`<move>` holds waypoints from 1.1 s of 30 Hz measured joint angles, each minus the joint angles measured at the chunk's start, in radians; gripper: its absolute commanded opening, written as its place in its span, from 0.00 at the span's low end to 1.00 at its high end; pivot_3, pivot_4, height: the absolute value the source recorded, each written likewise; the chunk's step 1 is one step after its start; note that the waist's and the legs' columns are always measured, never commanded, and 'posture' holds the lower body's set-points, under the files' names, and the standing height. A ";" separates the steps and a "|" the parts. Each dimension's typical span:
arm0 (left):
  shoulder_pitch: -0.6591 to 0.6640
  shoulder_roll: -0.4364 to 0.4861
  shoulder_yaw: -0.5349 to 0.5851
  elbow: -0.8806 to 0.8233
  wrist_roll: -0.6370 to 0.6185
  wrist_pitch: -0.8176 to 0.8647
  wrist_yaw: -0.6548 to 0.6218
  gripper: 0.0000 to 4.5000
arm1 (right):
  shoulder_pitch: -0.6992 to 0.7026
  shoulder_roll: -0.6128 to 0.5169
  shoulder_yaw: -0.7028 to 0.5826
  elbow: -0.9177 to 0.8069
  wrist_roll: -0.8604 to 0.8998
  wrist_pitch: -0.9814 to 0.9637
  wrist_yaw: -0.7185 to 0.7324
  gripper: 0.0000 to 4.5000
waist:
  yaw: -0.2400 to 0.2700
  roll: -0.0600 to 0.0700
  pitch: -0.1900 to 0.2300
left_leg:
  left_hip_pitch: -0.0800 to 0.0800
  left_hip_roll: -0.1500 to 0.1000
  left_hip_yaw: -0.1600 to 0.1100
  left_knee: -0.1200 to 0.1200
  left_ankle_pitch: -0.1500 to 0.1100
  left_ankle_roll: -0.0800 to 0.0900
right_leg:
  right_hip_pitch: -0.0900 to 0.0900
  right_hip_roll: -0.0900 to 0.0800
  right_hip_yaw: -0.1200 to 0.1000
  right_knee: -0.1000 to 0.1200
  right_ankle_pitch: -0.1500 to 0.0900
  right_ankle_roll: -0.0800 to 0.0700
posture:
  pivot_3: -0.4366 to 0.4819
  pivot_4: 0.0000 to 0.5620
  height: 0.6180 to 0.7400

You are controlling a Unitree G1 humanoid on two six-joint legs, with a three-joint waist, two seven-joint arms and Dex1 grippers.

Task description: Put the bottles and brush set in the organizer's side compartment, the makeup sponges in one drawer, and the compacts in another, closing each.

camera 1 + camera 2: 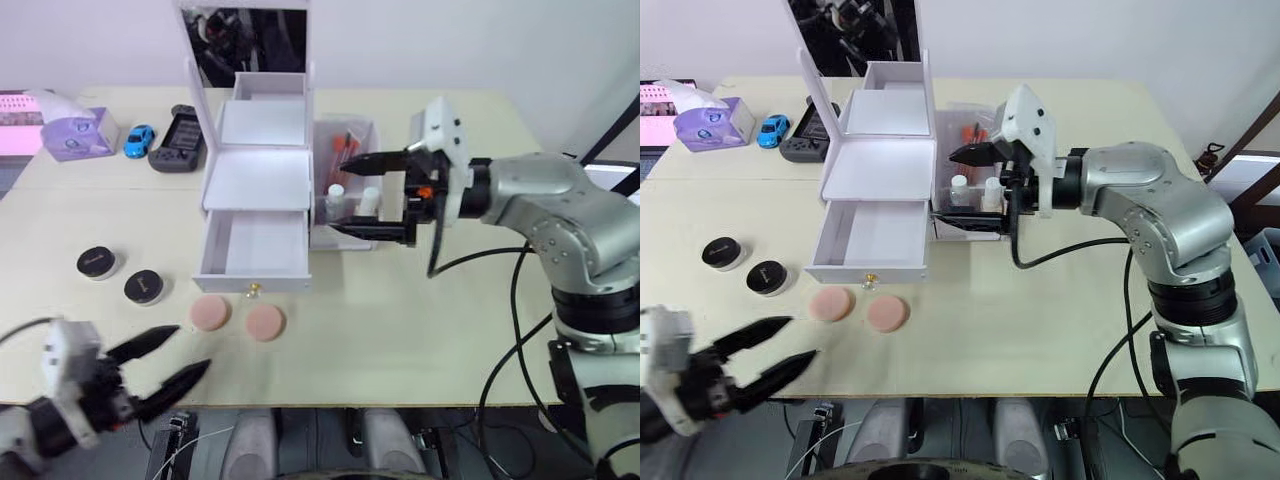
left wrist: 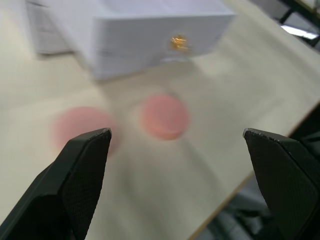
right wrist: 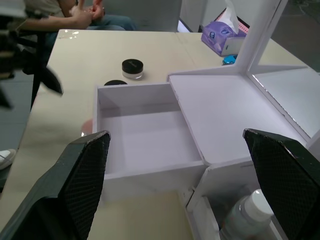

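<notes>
organizer [image 1: 256, 180] beside right end effector [image 1: 372, 196]

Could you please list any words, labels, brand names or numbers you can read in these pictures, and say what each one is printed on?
No text can be read in any view.
Black compacts: each lid carries a faint mark, too small to read.
Purple tissue box: any print is too small to read.
Black handheld device: has markings on its face, too small to read.
Bottles in the side compartment: no label legible.
</notes>
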 measured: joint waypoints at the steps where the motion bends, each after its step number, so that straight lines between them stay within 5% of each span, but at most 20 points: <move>1: -0.045 0.044 0.031 0.085 0.031 -0.017 -0.017 0.98 | 0.024 -0.036 -0.014 0.012 0.000 -0.004 0.020 1.00 | 0.002 0.000 0.000 | 0.000 0.000 0.000 0.000 0.000 0.000 | 0.000 -0.001 0.000 -0.001 0.000 0.000 | 0.48 0.27 0.91; 7: -0.290 0.268 0.020 0.506 0.234 -0.125 -0.124 0.98 | 0.239 -0.166 -0.105 0.056 -0.053 -0.092 0.074 1.00 | -0.010 -0.002 -0.001 | -0.001 0.001 0.016 -0.001 -0.002 -0.003 | -0.001 -0.008 0.001 0.000 0.003 -0.004 | 0.48 0.27 0.91; 9: -0.463 0.337 -0.047 0.717 0.290 -0.168 -0.141 0.98 | 0.340 -0.189 -0.181 0.058 -0.051 -0.121 0.084 1.00 | -0.005 -0.002 -0.001 | 0.000 0.001 0.018 -0.003 -0.003 -0.002 | -0.002 -0.007 0.001 0.002 0.003 -0.004 | 0.48 0.27 0.91; 19: -0.911 0.411 -0.242 1.401 0.513 -0.456 -0.220 0.98 | 0.600 -0.223 -0.409 0.184 -0.114 -0.284 0.080 1.00 | -0.003 -0.005 -0.002 | 0.003 0.007 0.023 -0.003 -0.004 0.000 | -0.004 -0.004 0.001 0.007 0.002 -0.002 | 0.48 0.27 0.91; 28: -0.974 0.418 -0.271 1.407 0.518 -0.418 -0.329 0.98 | 0.485 -0.234 -0.317 0.235 -0.164 -0.315 0.096 1.00 | -0.014 -0.005 -0.002 | 0.005 0.015 0.031 0.000 -0.004 -0.001 | -0.006 -0.002 0.001 0.009 0.005 -0.005 | 0.48 0.27 0.91; 33: -0.606 0.296 -0.059 0.967 0.420 -0.283 -0.362 0.98 | 0.258 -0.181 -0.194 0.140 -0.106 -0.263 0.118 1.00 | -0.037 -0.005 -0.002 | 0.006 0.017 0.031 -0.003 -0.005 0.000 | -0.011 0.000 0.001 0.016 0.003 -0.003 | 0.48 0.27 0.91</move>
